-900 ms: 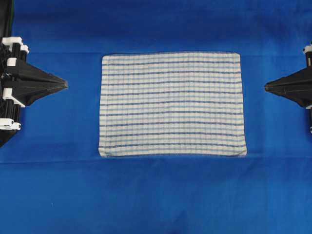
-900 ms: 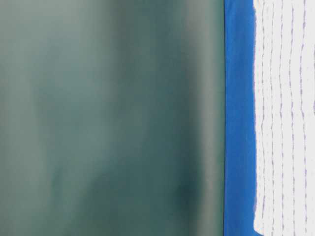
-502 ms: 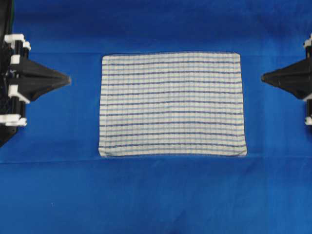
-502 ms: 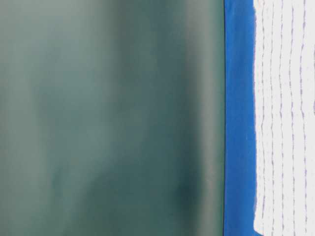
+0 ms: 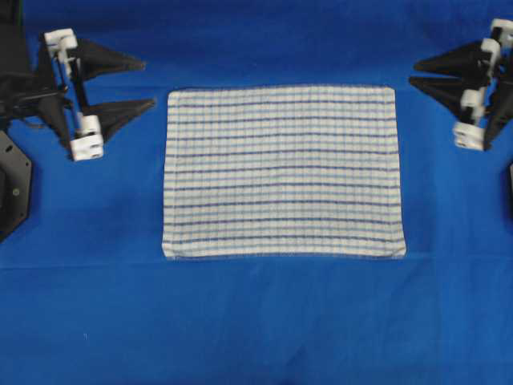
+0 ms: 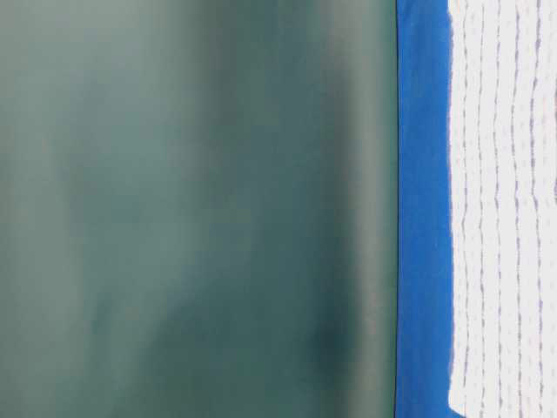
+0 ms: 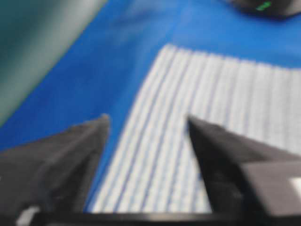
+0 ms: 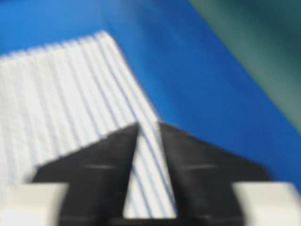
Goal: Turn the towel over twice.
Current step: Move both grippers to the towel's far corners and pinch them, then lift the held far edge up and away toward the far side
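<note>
Two grippers, one cloth: we note both arms flank the towel (image 5: 281, 172), one at each far corner.

Towel position: flat on the blue table cover (image 5: 256, 321), mid-table in the overhead view, fully spread, no fold or lifted edge that we can see.

Towel long axis: runs left to right between the two arms; stripes run the same way.

Left gripper (image 5: 147, 85): jaws spread wide, nothing between them. Tips point at the towel's far-left corner, just beside it, apart from the cloth. In the left wrist view the towel's corner edge lies ahead between the two fingers.

Right gripper (image 5: 416, 72): in the overhead view the jaws stand apart and hold nothing; the gap looks narrower than the left one. Tips point at the far-right corner, near but not touching.

Nearer arm: we judge the left tips slightly closer to their corner than the right.

Key relation: the towel lies inward of each gripper, with the far hem roughly level with the tips.

Judgement: no turn looks made yet; we expect a grasp at each far corner, then a flip across the short axis.

Risk: a pinch may also catch the table cover.
</note>
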